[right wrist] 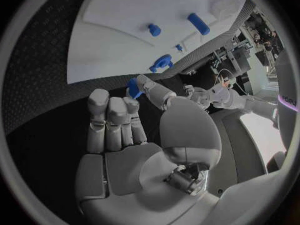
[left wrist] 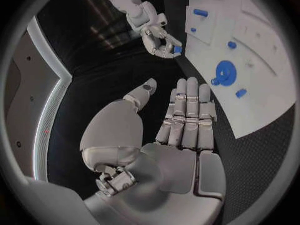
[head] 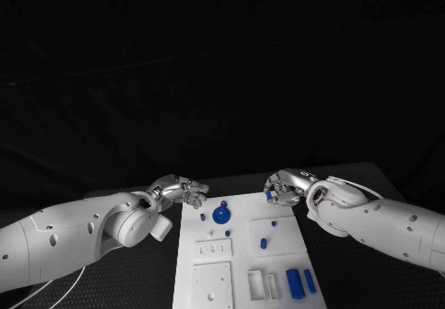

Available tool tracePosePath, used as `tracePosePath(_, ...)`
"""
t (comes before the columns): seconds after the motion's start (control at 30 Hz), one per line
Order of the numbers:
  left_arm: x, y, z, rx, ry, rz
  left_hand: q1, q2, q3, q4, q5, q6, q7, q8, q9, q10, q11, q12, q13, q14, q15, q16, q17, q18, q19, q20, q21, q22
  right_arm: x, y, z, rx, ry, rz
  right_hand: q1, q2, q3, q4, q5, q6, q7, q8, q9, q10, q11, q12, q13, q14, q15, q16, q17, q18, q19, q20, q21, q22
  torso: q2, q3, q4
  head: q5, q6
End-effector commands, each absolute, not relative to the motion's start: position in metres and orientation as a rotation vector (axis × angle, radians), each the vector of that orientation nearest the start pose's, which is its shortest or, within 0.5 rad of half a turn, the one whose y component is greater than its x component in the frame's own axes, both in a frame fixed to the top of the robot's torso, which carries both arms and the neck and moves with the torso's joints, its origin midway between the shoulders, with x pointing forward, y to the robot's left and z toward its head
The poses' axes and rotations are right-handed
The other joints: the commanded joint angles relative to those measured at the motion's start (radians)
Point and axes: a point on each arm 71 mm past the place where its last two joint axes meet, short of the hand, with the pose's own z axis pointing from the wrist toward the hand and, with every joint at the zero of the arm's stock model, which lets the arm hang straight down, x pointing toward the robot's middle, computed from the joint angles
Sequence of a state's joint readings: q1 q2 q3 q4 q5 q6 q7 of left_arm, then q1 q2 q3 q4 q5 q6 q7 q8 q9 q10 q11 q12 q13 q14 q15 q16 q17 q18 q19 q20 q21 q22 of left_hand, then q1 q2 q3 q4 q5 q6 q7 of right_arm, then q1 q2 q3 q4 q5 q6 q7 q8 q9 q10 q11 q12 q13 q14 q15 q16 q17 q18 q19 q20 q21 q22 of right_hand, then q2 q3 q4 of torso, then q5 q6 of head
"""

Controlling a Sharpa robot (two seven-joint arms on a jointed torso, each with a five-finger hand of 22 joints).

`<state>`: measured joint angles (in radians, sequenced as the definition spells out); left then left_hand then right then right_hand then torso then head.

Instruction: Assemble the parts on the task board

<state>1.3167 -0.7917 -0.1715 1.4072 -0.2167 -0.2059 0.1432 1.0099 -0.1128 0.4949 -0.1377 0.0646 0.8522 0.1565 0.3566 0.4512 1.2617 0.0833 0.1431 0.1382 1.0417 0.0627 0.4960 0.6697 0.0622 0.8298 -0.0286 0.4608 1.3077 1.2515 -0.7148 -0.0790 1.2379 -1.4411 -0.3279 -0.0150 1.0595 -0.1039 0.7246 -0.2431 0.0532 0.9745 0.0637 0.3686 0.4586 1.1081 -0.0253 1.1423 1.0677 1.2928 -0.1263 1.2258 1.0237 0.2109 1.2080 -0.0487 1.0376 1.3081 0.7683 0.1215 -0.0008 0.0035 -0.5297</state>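
A: Right hand [head: 285,188]?
B: Pinches 1 small blue part [head: 269,195], centre right, at the task board [head: 243,205] top edge.
A: Left hand [head: 179,190]?
B: Centre left, fingers apart, holding nothing. Blue disc [head: 220,214] lies on board.

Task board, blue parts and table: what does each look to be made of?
Task board: looks like matte white plastic, with recessed pockets and no glare; could be painted. Blue disc and blue cylinders: apparently plastic, of uniform colour with a dull sheen. Table: black with a fine dotted texture, perhaps a rubber or foam mat; the material is uncertain.
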Motion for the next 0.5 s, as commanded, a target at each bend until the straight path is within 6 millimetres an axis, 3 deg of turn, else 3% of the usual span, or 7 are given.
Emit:
tracePosePath(0.03,0.507,0.199,-0.195,-0.868,1.936,-1.280,-0.013,-0.004,-0.004,0.012,-0.010,0.016,-0.002,-0.003,-0.005,0.022,-0.008,0.010,0.011,0.006,-0.012,0.028,0.014,0.003,0.008,-0.014,0.018,0.025,0.536,-0.208,-0.180,-0.200,1.619,0.467,-0.010,-0.006,-0.004,-0.003,-0.004,0.067,0.018,0.022,0.031,0.007,-0.003,0.003,-0.001,0.003,-0.006,0.004,0.001,0.051,0.011,0.000,0.004,0.014,-0.010,-0.0035,-0.0104,0.012,0.004)
tracePosePath(0.2,0.509,0.188,-0.196,-0.881,1.939,-1.256,-0.019,-0.006,-0.008,0.018,-0.011,0.026,-0.006,-0.005,-0.007,0.037,-0.015,0.016,0.020,0.010,-0.020,0.052,0.025,0.001,0.016,-0.024,0.036,0.025,0.527,-0.181,-0.171,-0.227,1.616,0.488,-0.016,-0.016,-0.005,0.000,-0.004,0.070,0.016,0.022,0.032,0.011,-0.005,0.002,-0.003,0.005,-0.008,0.004,0.001,0.051,0.015,0.000,0.005,0.013,-0.022,-0.0082,-0.0165,0.020,0.012)
tracePosePath(0.33,0.509,0.177,-0.196,-0.890,1.930,-1.250,-0.037,-0.026,-0.016,0.029,-0.015,0.006,0.004,-0.023,-0.018,0.030,-0.011,0.010,0.024,0.000,-0.019,0.060,0.027,-0.004,0.010,-0.026,0.043,0.023,0.520,-0.155,-0.168,-0.252,1.614,0.511,-0.027,-0.027,-0.009,0.006,-0.004,0.073,0.014,0.021,0.032,0.015,-0.007,0.000,-0.004,0.008,-0.008,0.004,0.002,0.051,0.020,0.000,0.005,0.012,-0.032,-0.0127,-0.0212,0.034,0.012)
tracePosePath(0.5,0.508,0.166,-0.196,-0.891,1.937,-1.256,-0.057,-0.040,-0.020,0.048,-0.016,0.005,0.005,-0.025,-0.019,0.022,-0.008,0.004,0.025,-0.005,-0.020,0.066,0.029,-0.004,0.007,-0.027,0.047,0.022,0.514,-0.130,-0.166,-0.278,1.604,0.541,-0.031,-0.032,-0.011,0.009,-0.004,0.074,0.014,0.020,0.032,0.017,-0.007,-0.001,-0.004,0.009,-0.009,0.003,0.002,0.051,0.022,0.000,0.006,0.011,-0.039,-0.0153,-0.0202,0.046,0.007)
